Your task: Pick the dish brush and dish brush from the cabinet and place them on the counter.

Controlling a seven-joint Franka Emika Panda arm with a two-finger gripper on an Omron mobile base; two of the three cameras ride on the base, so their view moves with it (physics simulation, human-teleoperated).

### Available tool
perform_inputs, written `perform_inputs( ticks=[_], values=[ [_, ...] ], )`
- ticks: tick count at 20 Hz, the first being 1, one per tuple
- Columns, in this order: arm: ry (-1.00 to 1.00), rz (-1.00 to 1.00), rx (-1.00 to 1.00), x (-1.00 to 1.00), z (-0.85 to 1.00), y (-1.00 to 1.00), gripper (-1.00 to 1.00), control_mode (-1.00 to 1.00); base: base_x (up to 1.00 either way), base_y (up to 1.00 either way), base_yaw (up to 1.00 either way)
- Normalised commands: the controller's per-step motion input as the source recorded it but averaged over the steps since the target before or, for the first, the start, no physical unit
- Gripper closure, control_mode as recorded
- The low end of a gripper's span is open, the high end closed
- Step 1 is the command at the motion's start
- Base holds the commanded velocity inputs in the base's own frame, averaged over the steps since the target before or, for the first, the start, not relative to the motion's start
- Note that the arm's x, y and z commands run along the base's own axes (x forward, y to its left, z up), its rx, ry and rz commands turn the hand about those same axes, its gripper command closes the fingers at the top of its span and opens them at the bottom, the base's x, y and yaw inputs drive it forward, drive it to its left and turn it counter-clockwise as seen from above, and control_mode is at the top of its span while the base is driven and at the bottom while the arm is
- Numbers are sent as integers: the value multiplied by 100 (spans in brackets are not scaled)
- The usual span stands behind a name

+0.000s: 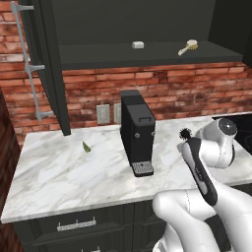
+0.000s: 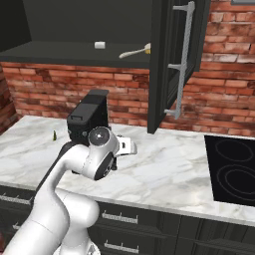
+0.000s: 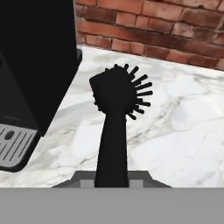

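A black dish brush point(image 3: 114, 113) with stiff bristles has its handle in my shut gripper point(image 3: 112, 178). Its head point(image 1: 185, 134) is over the marble counter point(image 1: 64, 172), just right of the black coffee machine point(image 1: 137, 132). I cannot tell whether the brush touches the counter. In the right base view the white hand point(image 2: 127, 146) shows beside the coffee machine point(image 2: 88, 119). A second dish brush point(image 1: 188, 47), tan with a pale handle, lies on the open cabinet's shelf point(image 1: 147, 51), toward its right end; it also appears as the tan brush point(image 2: 133, 51) on the shelf.
A small white block point(image 1: 138, 45) lies on the shelf left of the tan brush. The cabinet doors point(image 1: 39, 64) point(image 2: 172, 60) stand open. A small green item point(image 1: 86, 146) lies on the counter's left part. A black cooktop point(image 2: 234, 169) is at the right.
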Motion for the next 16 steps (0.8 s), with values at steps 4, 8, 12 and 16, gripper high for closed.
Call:
perform_inputs(
  ticks=[4, 8, 12, 16],
  values=[
    [0, 3, 0, 40, -31, -12, 100, -100, 0, 0, 0],
    [3, 2, 0, 45, -26, -3, 100, -100, 0, 0, 0],
    [13, 0, 0, 54, -25, 0, 100, -100, 0, 0, 0],
    [16, 0, 0, 56, -25, 0, 100, -100, 0, 0, 0]
  ],
)
